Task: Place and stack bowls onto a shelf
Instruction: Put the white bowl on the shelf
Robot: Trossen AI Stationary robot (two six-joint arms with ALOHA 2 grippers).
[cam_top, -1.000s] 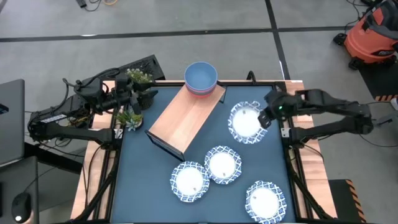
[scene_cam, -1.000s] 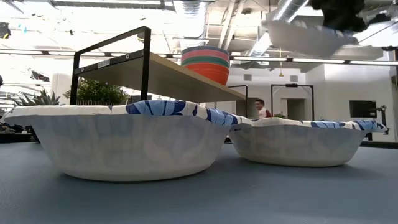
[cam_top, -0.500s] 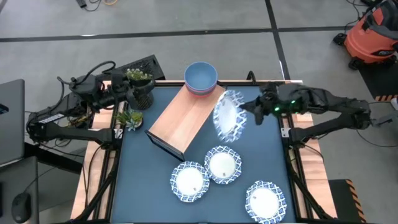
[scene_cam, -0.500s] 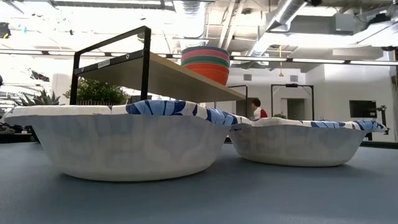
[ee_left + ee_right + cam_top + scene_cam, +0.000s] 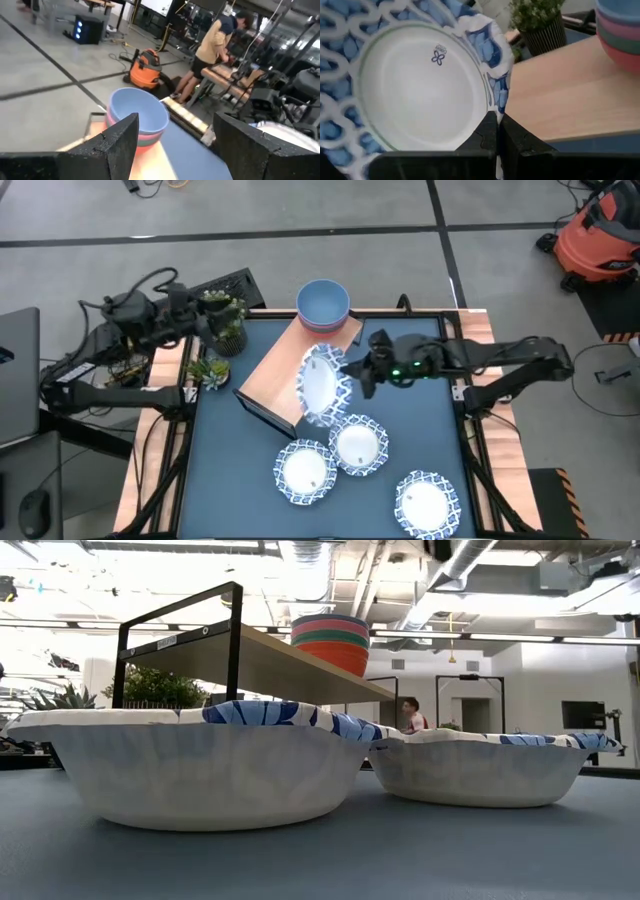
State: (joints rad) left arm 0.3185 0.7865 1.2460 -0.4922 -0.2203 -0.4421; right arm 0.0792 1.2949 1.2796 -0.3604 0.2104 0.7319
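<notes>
My right gripper [image 5: 352, 373] is shut on a wide white bowl with a blue patterned rim [image 5: 322, 385] and holds it over the right side of the light-wood shelf [image 5: 290, 370]. That bowl fills the right wrist view [image 5: 420, 85]. A stack of small bowls [image 5: 323, 305], light blue on top, stands on the shelf's far end and also shows in the low view [image 5: 330, 640]. Three more white bowls [image 5: 359, 444] [image 5: 306, 472] [image 5: 427, 502] sit on the dark blue table. My left gripper [image 5: 175, 145] is open and waits near the table's far left corner, facing the stack [image 5: 137, 115]. My right gripper pinches the white bowl's patterned rim [image 5: 496, 102] between its two fingers, on the side of the bowl toward the table's right. The fingers come roughly level from the right. The bowl is lifted clear and tipped steeply on edge above the shelf board [image 5: 555, 100].
Two potted plants [image 5: 225, 315] [image 5: 208, 370] stand at the far left of the table, beside my left arm. In the low view two white bowls [image 5: 190, 765] [image 5: 480, 765] fill the foreground. An orange vacuum [image 5: 595, 240] stands on the floor, and a person [image 5: 215, 40] works beyond the table.
My right gripper has carried the white bowl from the table's far right side toward the left, to above the shelf. The bowl has tipped from nearly flat to steeply on edge. My left arm has drawn back slightly toward the far left corner.
</notes>
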